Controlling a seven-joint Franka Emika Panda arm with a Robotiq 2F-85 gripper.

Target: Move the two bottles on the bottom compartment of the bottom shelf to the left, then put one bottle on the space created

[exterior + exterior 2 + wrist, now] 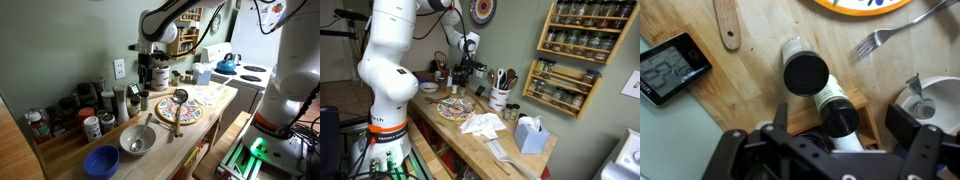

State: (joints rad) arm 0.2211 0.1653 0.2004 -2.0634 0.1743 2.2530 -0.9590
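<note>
Hand (822, 142) spread wide, empty — above a dark-capped bottle (805, 72) on the worktop (750, 95); a fork (872, 42) lies near that bottle.

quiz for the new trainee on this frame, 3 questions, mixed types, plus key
1. True or false: the gripper is open.
2. In the wrist view, what lies on the counter left of the dark-lidded bottle? A) digital display B) banana C) sponge
3. In an exterior view, how many bowls stand at the near end of the counter?

Key: 1 true. 2 A. 3 two: the blue bowl and the white bowl.
</note>
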